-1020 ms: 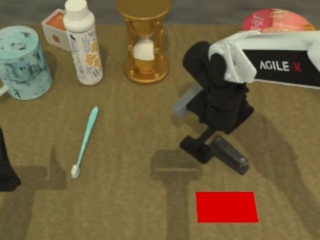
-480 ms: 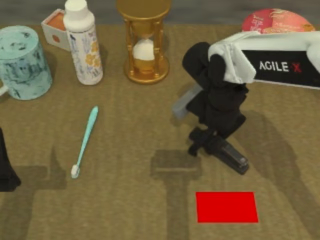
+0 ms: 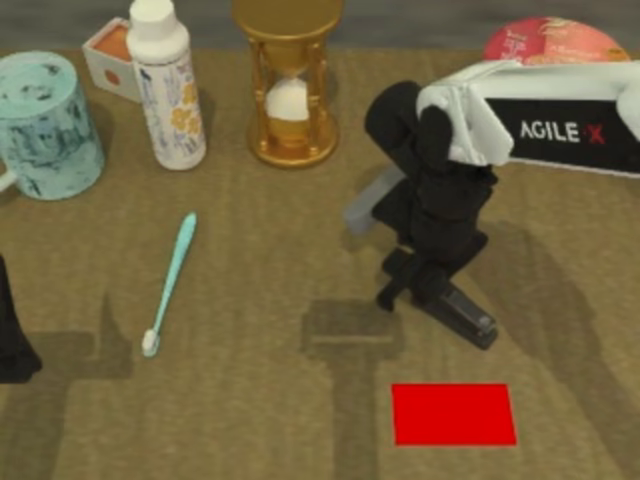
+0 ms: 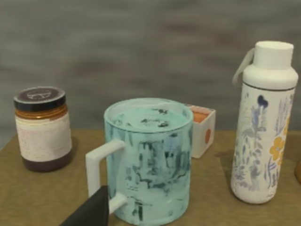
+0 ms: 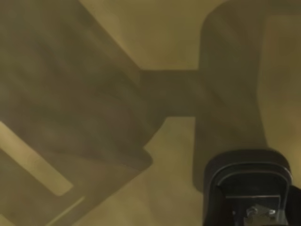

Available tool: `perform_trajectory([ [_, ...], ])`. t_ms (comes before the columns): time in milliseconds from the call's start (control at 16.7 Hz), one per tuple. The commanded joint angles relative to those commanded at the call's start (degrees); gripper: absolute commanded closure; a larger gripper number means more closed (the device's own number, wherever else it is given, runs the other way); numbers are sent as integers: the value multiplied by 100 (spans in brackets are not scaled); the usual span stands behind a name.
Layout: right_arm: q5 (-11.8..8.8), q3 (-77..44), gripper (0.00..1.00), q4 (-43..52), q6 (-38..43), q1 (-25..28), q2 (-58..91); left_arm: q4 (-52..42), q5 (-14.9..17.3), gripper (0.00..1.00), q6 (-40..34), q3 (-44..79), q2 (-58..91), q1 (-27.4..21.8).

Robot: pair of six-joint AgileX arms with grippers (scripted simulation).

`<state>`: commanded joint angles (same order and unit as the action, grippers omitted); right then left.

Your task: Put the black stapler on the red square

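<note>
The black stapler [image 3: 468, 316] lies slanted on the table right of centre, its lower end pointing toward the red square [image 3: 453, 414]. A strip of bare table separates the two. My right gripper [image 3: 418, 285] reaches down from the right arm and is shut on the stapler's upper end. In the right wrist view the stapler [image 5: 248, 188] shows end-on over the brown table. My left gripper [image 3: 12, 345] is parked at the table's left edge.
Along the back stand a teal mug [image 3: 45, 125], a white flowered bottle [image 3: 168, 90], a small white box [image 3: 110, 55] and a gold hourglass [image 3: 289, 85]. A teal toothbrush [image 3: 170, 282] lies left of centre. A jar [image 4: 41, 127] stands beside the mug.
The right gripper's fingers, spread wide beside the stapler a second ago, have closed on its upper end. The stapler has barely shifted. The left arm is still.
</note>
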<state>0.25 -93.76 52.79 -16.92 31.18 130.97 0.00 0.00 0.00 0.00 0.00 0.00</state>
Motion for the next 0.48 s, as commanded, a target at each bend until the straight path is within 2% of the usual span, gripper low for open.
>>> perform_trajectory([
  [300, 1, -21, 100, 22, 0, -13, -51, 0, 0, 0, 0, 0, 0, 0],
  [480, 0, -355, 100, 429, -13, 10, -151, 0, 0, 0, 0, 0, 0, 0],
])
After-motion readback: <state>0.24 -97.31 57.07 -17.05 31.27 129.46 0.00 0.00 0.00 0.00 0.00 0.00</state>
